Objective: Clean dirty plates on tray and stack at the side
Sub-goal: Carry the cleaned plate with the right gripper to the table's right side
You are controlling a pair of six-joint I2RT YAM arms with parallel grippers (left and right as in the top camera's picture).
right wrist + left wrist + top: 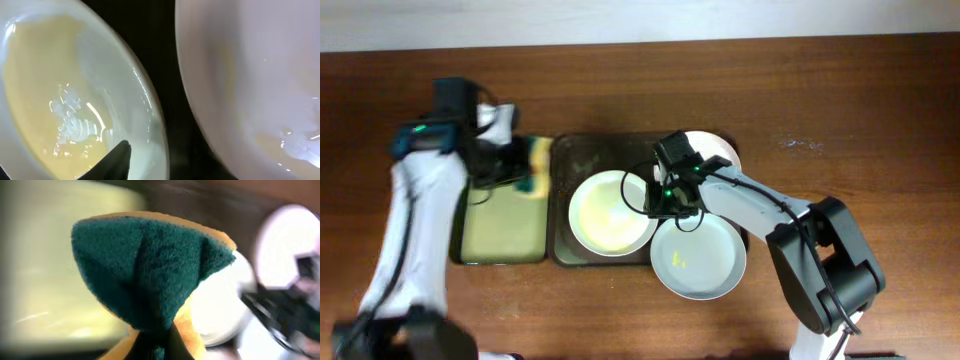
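The dark brown tray [560, 200] holds three white plates. The middle plate [610, 212] is wet and yellowish inside. A second plate [698, 260] with a small yellow smear overhangs the tray's front right. The third plate [715, 148] at the back right is partly hidden by the right arm. My right gripper [667, 195] is at the middle plate's right rim. In the right wrist view one dark finger [119, 155] lies inside that plate [60, 100]; the other finger is hidden. My left gripper [520, 165] is shut on a green and yellow sponge [150, 265] left of the tray.
A smaller black tray with yellow lining [505, 228] lies left of the brown tray, under the left gripper. The second plate [250, 75] sits close to the right of the right gripper, across a narrow strip of dark tray [165, 50]. Brown tabletop [860, 120] surrounds everything.
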